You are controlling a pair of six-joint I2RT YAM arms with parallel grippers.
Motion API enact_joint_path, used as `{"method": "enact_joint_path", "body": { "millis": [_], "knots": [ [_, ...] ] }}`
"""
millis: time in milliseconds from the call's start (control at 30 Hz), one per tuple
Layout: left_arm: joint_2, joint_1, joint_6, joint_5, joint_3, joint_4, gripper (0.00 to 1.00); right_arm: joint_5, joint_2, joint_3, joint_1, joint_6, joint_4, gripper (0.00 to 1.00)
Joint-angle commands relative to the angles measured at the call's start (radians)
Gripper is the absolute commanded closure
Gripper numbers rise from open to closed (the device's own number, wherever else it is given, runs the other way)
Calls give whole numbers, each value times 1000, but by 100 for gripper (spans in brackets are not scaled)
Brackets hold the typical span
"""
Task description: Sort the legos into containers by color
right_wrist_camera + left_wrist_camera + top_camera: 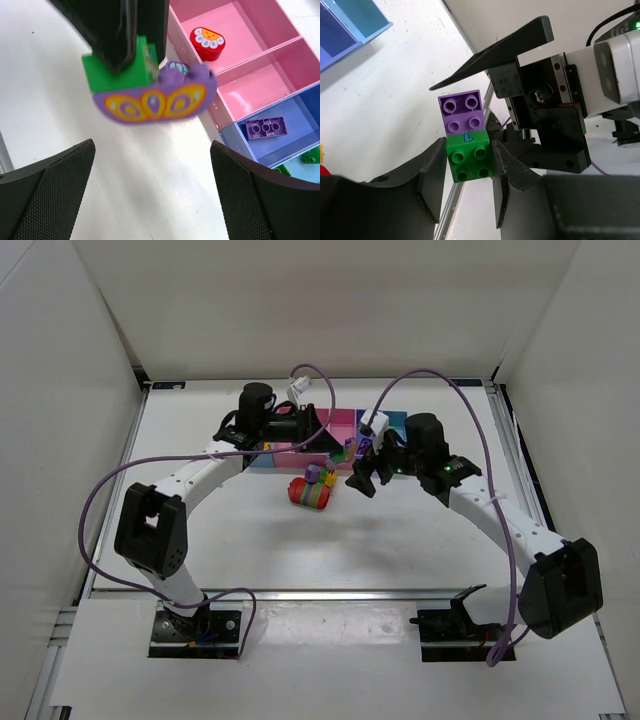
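My left gripper point(469, 151) is shut on a green brick point(470, 161) that has a purple brick point(461, 113) stuck to it, held in the air. In the right wrist view the same chunk hangs from black fingers: the green brick point(112, 74) joined to a curved purple piece with a butterfly print point(155, 102). My right gripper point(152, 146) is wide open and empty just below the chunk. In the top view both grippers meet in front of the containers point(345, 422), the left point(335, 445) and the right point(362, 478). A pile of legos point(312, 490) lies on the table.
The wide pink bin holds a red piece with flower print point(207, 43). The narrower pink bin point(250, 85) shows nothing inside. The dark blue bin holds a purple plate point(265, 127). The light blue bin holds green pieces point(302, 159). White walls surround the table.
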Motion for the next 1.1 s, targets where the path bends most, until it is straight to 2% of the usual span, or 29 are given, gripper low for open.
{"method": "enact_joint_path", "body": {
  "millis": [0,67,333,467,600,667,867,933,1067],
  "knots": [
    [-63,30,-63,67,-27,111,90,-31,-45,-12,-16,26,7,1],
    [-63,44,-99,85,-36,128,90,-39,-54,-11,-52,44,-5,2],
    [-81,98,-176,117,-125,223,90,-303,-45,11,-201,274,-66,8],
    [-115,99,-151,102,-177,212,90,-364,2,-2,-258,382,-70,8],
    [-155,98,-17,85,-194,108,90,-390,32,13,-301,442,-51,9],
    [-175,96,51,57,-197,15,90,-477,68,20,-330,576,28,10],
    [-198,93,85,62,-219,10,90,-574,133,12,-298,912,312,9],
    [-188,95,84,73,-212,11,90,-588,160,29,-271,959,406,10],
    [-165,91,56,113,-203,72,90,-594,202,75,-218,1002,463,11]
  ]
}}
